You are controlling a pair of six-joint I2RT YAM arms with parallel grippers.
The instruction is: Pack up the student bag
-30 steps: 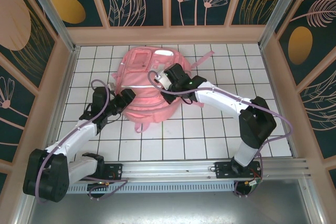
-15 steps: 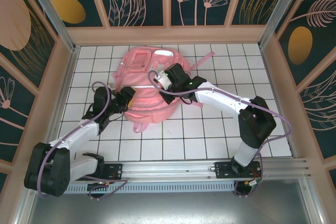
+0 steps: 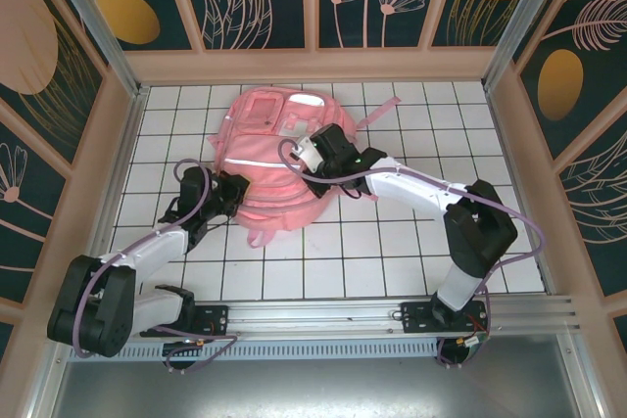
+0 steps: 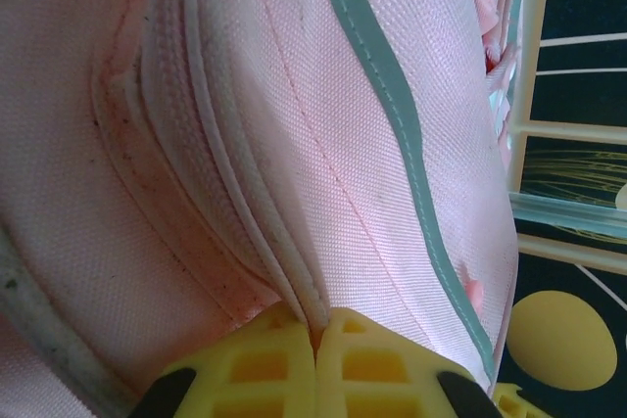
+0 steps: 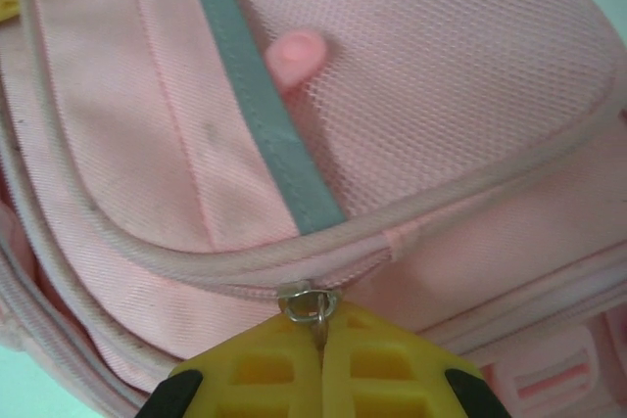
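Now: student bag (image 3: 266,159) lies flat on the white tiled table (image 3: 392,232), front face up, left of centre and toward the far side. One pink strap (image 3: 377,113) trails off to the far right.

Left gripper (image 4: 315,325): yellow fingers pressed together, with a raised ridge of pink piping (image 4: 245,212) pinched between the tips (so it is clamped on the bag fabric itself). From overhead it sits at the bag's near-left edge, and the arm reaches in from the left.

Right gripper (image 5: 321,328): fingers closed tip to tip on a small metal zipper pull (image 5: 310,302). The ring sits just above the tips, at the seam of a front pocket. Overhead, this gripper is over the right half of the bag, and the arm stretches diagonally from the right base.

Right wrist detail: a grey stripe (image 5: 257,110) runs diagonally down the pocket panel and meets the piping just above the pull. A mesh panel (image 5: 460,56) lies to its right. A small rounded pink tab (image 5: 297,51) touches the stripe's right edge. A pink buckle (image 5: 554,379) shows at the lower right corner (partly cut off).

Left wrist detail: a grey stripe curves along the fabric to the right of the pinched ridge, and dark specks dot the seam.
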